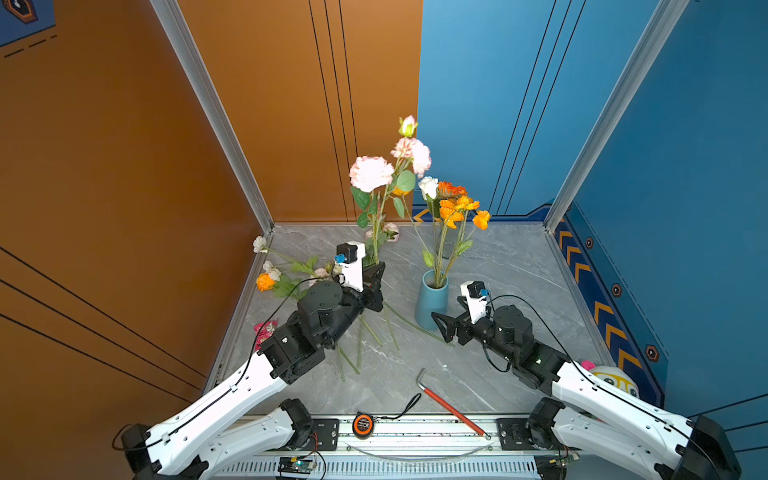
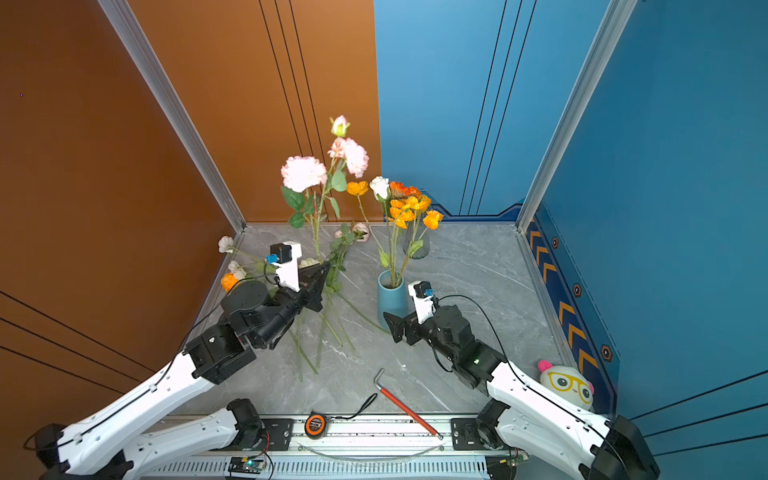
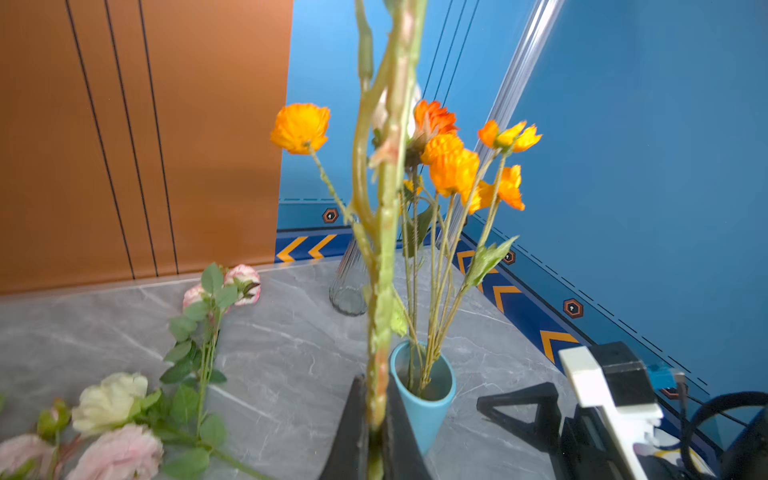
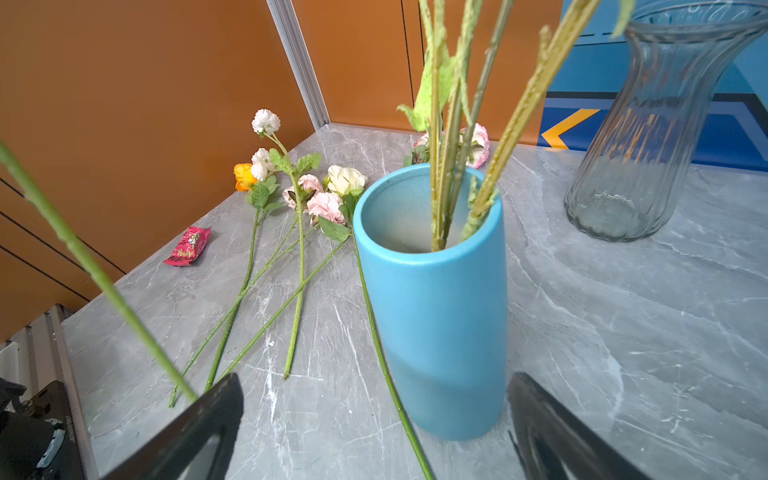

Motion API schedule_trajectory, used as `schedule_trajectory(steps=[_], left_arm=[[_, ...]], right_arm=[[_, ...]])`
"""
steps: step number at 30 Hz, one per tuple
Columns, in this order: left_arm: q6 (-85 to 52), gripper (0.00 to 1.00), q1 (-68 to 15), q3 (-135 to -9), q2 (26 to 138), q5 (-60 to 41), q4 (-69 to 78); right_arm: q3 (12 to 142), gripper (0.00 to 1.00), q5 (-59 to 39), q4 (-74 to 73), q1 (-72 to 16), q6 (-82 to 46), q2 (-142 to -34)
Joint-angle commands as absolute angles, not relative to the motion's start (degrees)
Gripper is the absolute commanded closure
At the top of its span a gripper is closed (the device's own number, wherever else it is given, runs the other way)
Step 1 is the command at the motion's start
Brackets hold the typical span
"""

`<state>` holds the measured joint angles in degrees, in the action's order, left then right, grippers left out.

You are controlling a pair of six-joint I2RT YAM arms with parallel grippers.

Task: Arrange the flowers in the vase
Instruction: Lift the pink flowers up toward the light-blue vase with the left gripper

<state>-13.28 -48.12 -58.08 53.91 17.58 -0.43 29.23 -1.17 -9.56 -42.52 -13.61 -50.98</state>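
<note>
Left tool (image 1: pixel 377 268): clamped on upright pink stem (image 1: pixel 376 241). Right tool (image 1: pixel 446 330): apart, beside blue vase (image 1: pixel 432 303). Advised: carry stem toward 3 o'clock, lower end-first, clear of orange blooms (image 1: pixel 457 205).

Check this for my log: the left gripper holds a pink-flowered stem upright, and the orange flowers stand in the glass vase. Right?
Wrong vase: the orange flowers stand in the blue vase, as the right wrist view shows; the glass vase is empty. The left gripper does hold the pink-flowered stem upright.

Orange flowers (image 1: pixel 455 205) upright in blue vase (image 1: pixel 432 305)
</note>
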Motion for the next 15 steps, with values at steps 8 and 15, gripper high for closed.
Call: schedule_trajectory(steps=[8, 15], left_arm=[[1.64, 1.0, -47.55, -77.62, 65.91, 10.18, 16.07], [-0.62, 1.0, -47.13, -81.82, 71.83, 7.57, 17.87]], right_arm=[[30.2, 0.0, -4.09, -10.54, -42.25, -9.8, -51.36], [31.73, 0.0, -3.98, -10.34, -41.92, -7.87, -51.31]])
